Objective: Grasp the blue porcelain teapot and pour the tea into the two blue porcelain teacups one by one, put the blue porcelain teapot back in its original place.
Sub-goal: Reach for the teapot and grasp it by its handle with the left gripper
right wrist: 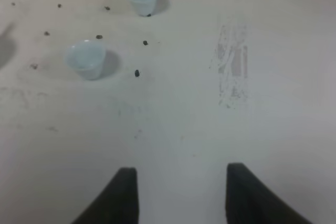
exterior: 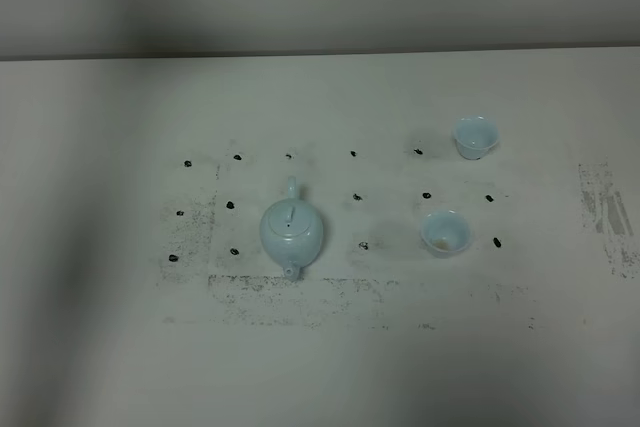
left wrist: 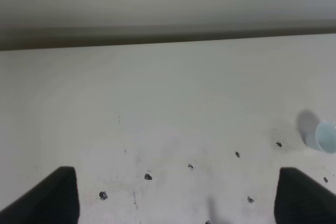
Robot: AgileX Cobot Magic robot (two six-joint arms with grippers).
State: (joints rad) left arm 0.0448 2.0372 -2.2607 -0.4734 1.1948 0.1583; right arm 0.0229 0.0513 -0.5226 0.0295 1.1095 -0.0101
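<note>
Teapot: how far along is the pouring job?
Done: nothing evident; the teapot stands upright on the table, ungripped. In hand: nothing; left claw and right claw are open, empty. Left: grasp, fill near teacup and far teacup, set the teapot back.

Left jaws spread wide, right jaws parted less widely, both empty

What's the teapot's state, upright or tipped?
Upright: the blue porcelain teapot stands on its base on the table, lid facing up.
</note>
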